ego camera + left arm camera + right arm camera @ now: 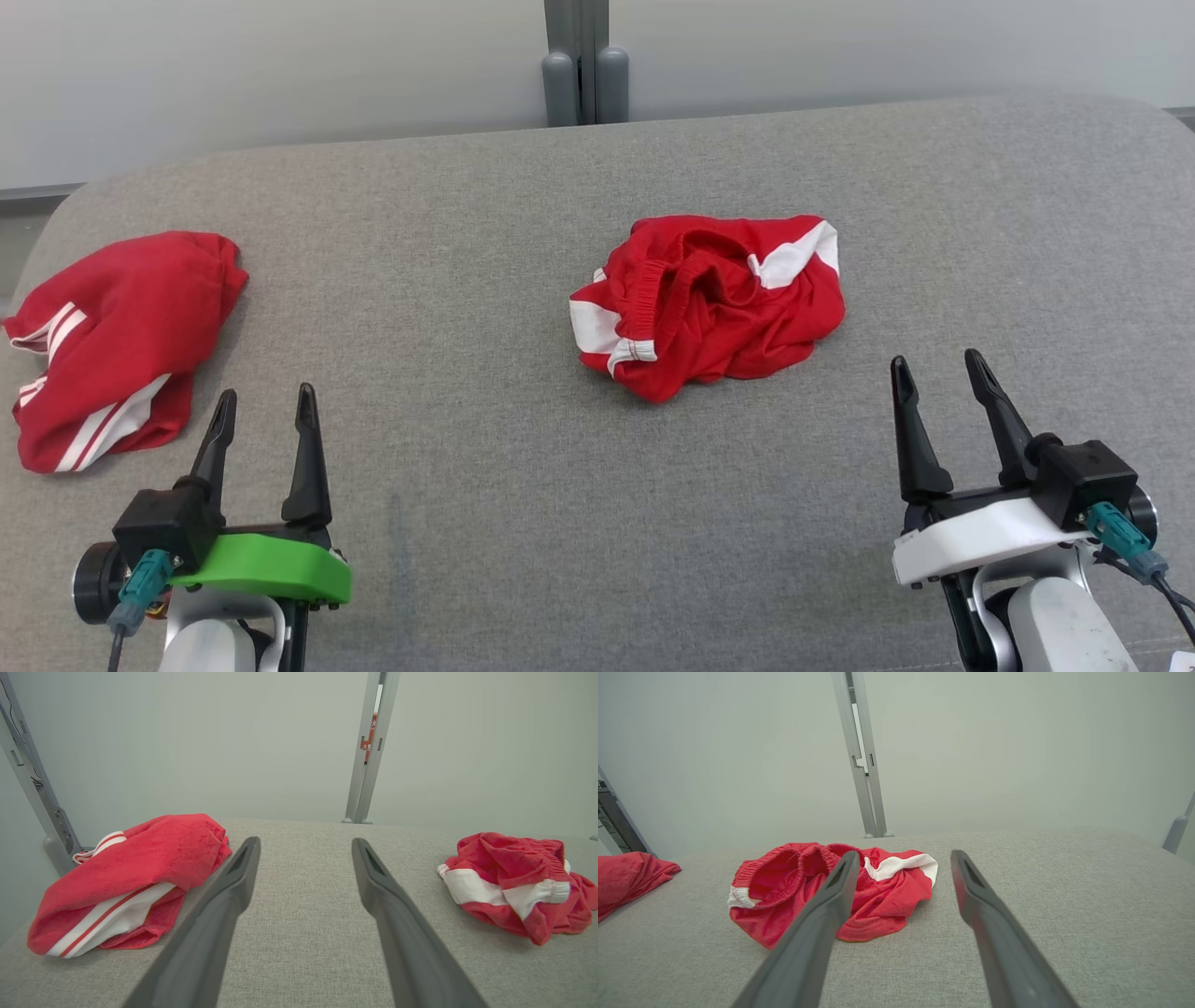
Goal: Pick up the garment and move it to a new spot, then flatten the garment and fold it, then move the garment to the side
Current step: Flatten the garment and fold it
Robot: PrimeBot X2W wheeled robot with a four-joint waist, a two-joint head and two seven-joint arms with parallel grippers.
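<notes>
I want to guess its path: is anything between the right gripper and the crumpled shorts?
Nothing, just bare grey surface between the right gripper and crumpled shorts, in the head view.

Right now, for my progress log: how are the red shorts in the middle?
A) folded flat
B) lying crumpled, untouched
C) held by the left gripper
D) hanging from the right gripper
B: the shorts lie bunched on the surface, clear of the left gripper and right gripper.
</notes>
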